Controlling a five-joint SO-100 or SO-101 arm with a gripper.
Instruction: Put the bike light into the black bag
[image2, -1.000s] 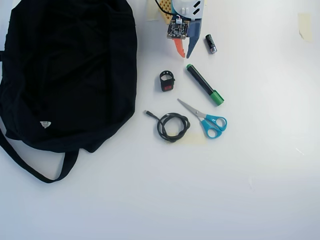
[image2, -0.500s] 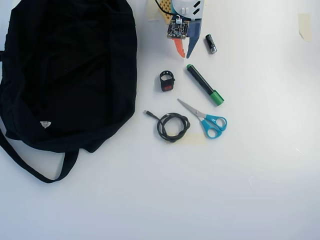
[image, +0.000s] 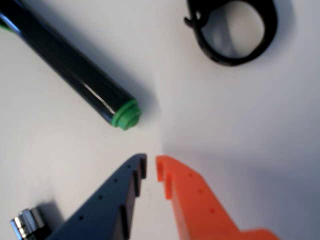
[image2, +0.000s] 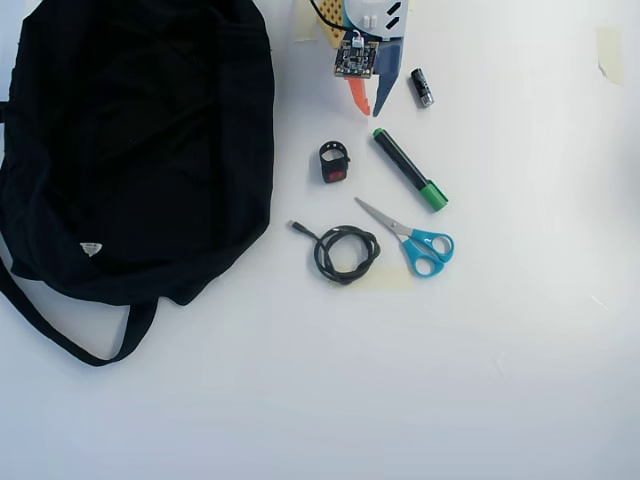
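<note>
White bench (image2: 520, 330) fills the overhead view, and every item lies on it.

Overhead view:
1. The black bag (image2: 140, 150) occupies the far-left corner and runs down the left edge, its strap trailing toward the near edge.
2. The bike light (image2: 334, 163) lies on bare bench just right of the bag, apart from it, red lens up.
3. My claw (image2: 368, 103) sits at the far edge, short of the light and not touching it. Its tips are nearly together and hold nothing.
4. Beside the claw lies a small battery (image2: 422, 88). A green-capped marker (image2: 409, 170), blue scissors (image2: 412, 238) and a coiled cable (image2: 343, 251) lie nearby.
5. Status, as I judge it: nothing is done. Reach, grasp, carry and release into the bag all remain.

Wrist view:
1. My claw (image: 150, 167) shows one blue and one orange finger with only a narrow slit between the tips, nothing in it.
2. The light's loop strap (image: 235, 30) lies ahead, well clear of the tips; the lens is out of frame.
3. The marker's green end (image: 126, 115) lies close to the tips.

Comparison: only the overhead view shows the bag and the lens; only the wrist view shows the tip gap clearly.
</note>
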